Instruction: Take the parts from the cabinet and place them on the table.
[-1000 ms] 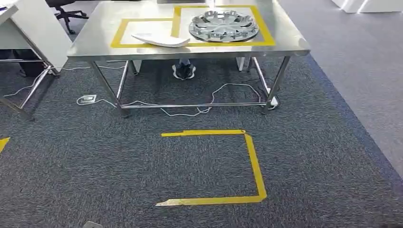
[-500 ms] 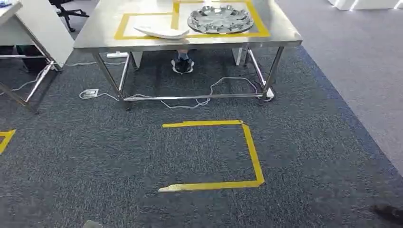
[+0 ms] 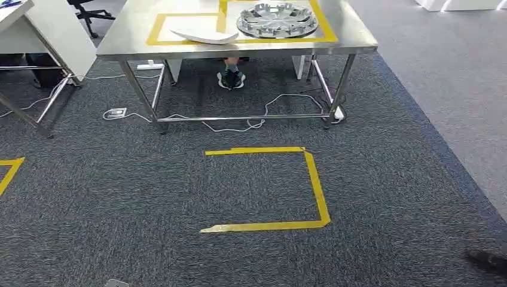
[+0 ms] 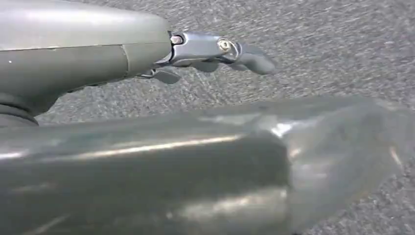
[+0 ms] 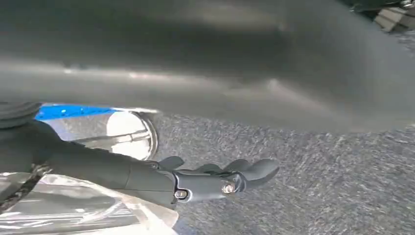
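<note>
Both parts are on the tabletop [image 3: 353,42]: the wheel cover [image 3: 277,19] sits inside the right yellow tape box, and the white panel [image 3: 203,37] lies just left of it, straddling the tape line into the left box [image 3: 152,30]. My read is that the taped boxes are drop zones, one per part, so the panel looks a bit off its slot.

The left hand [image 4: 215,51] hangs over the carpet with fingers loosely extended and nothing in them. The right hand [image 5: 220,178] is the same: fingers apart, empty, above the carpet. Beside the right hand there is something wrapped in clear plastic, with a blue strip and a round shiny piece; I can't tell what it is. Judging by arms down and empty hands, the robot is walking, not manipulating.

The yellow floor square [image 3: 317,191] on this side of the tabletop is probably the standing mark for placing. A person's shoes [image 3: 231,79] show under the tabletop, and a cable [image 3: 239,125] runs near the lower rail.

Versus 1 s ago, the whole head view has shifted: the tabletop and floor square sit higher in frame, so the camera moved. The parts have not moved relative to the tape boxes. A dark shape has come in at lower right, apparently robot body.
</note>
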You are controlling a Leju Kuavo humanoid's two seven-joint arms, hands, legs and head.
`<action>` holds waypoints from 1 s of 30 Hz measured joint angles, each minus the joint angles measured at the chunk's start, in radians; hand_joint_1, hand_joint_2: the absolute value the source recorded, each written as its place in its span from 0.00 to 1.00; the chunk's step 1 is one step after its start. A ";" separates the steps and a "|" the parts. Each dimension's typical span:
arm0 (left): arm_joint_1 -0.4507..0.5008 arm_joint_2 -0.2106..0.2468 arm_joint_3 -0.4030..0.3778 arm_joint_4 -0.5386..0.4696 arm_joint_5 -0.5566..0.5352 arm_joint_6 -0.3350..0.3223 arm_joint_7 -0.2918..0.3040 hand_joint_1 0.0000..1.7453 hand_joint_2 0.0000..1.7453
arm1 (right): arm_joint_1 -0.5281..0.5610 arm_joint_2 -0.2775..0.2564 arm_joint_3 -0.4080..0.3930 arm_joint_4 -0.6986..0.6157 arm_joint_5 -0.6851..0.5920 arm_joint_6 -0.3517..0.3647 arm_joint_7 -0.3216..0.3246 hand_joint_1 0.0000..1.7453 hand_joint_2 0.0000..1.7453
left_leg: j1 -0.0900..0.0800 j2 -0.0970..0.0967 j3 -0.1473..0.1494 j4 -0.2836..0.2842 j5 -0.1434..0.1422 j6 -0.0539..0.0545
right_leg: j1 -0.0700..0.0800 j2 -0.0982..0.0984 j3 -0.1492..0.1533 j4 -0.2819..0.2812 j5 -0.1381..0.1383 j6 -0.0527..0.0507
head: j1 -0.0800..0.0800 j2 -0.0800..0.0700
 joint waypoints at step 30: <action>-0.006 0.007 0.001 0.033 0.011 0.007 -0.002 0.00 0.00 | -0.024 -0.055 0.131 -0.033 -0.293 -0.151 -0.105 0.00 0.00 | -0.005 0.002 -0.018 0.002 0.007 0.014 | -0.004 0.003 -0.017 0.003 0.009 0.009 | 0.003 0.000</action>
